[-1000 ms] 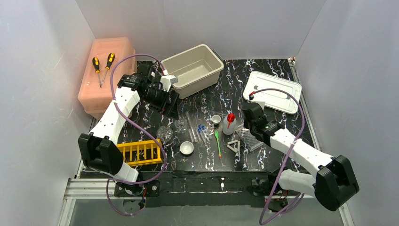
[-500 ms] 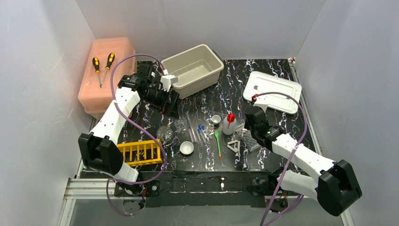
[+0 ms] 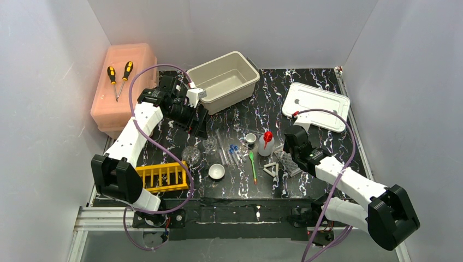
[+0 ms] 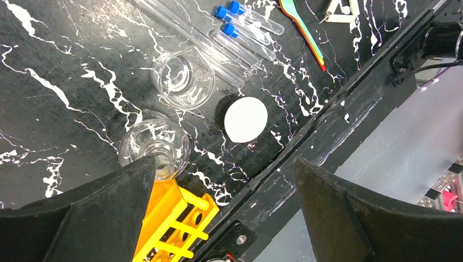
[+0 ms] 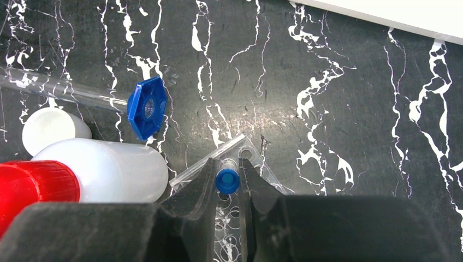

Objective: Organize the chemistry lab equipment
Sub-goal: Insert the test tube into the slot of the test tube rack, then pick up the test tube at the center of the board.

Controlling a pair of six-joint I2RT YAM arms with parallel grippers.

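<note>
Right gripper [image 5: 226, 168] has barely moved, pinching blue-capped tube [image 5: 227, 180]; left gripper [image 4: 224, 164] gapes wide

Two screwdrivers [image 3: 127, 69], one yellow rack [image 3: 161, 176], one white bowl [image 3: 217, 172], one green spoon [image 3: 252, 164].

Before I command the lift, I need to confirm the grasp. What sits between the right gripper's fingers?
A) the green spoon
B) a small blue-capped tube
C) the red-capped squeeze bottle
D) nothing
B: in the right wrist view the right gripper has its fingers closed on either side of a small blue-capped tube, while the red-capped squeeze bottle lies apart to the side.
</note>
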